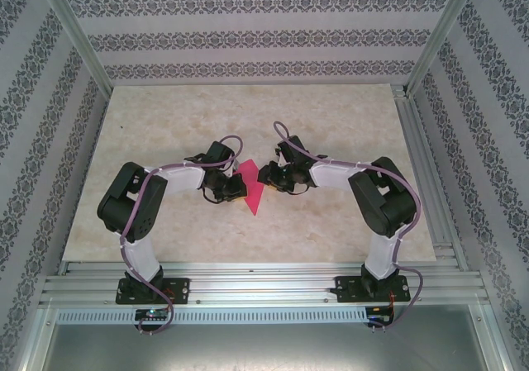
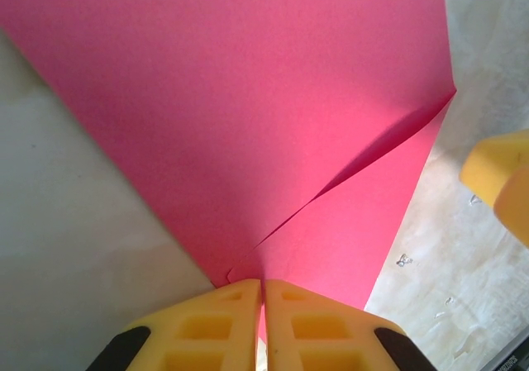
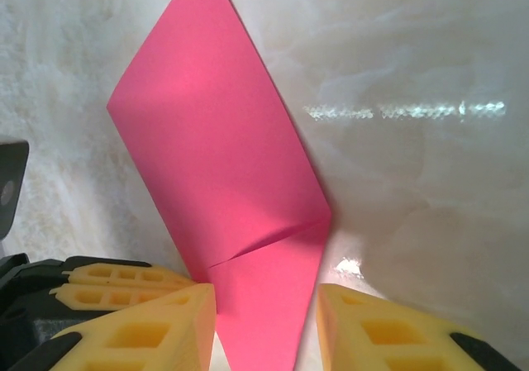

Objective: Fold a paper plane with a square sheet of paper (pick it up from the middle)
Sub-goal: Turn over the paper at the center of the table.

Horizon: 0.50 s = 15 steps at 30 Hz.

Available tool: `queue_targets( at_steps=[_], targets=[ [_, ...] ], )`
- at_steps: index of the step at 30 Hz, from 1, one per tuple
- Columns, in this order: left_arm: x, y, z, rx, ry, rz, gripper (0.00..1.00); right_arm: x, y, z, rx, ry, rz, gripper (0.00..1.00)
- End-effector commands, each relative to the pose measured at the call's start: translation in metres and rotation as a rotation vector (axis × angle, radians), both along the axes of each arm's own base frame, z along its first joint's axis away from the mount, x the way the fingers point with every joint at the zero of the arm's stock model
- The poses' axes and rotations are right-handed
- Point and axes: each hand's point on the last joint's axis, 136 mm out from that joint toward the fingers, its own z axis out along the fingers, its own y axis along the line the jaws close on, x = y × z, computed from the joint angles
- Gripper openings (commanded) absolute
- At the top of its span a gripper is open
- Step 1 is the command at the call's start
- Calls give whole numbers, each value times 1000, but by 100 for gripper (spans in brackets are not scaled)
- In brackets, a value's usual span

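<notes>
Status: the paper sits at the middle of the table, between both grippers, folded into a long pointed diamond. I judge the job partly done (the final dart folds are still to make). My left gripper is clamped on the paper's edge. My right gripper stands apart, astride its tip. The right wrist view gives most of the outline; the left wrist view shows the overlapping flap up close.

magenta paper cropped by top edge at left wrist, lower tip cut off at right wrist
</notes>
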Motion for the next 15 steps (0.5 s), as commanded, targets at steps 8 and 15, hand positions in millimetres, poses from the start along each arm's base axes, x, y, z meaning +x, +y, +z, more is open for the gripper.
queue_targets(
  at_steps=[8, 15],
  targets=[
    [-7, 5, -10, 58, 18, -22, 13, 0, 15, -11, -1, 25, -11, 36],
    [-4, 4, -7, 51, 13, -20, 13, 7, 26, -2, 36, -5, 16, 27]
  ],
)
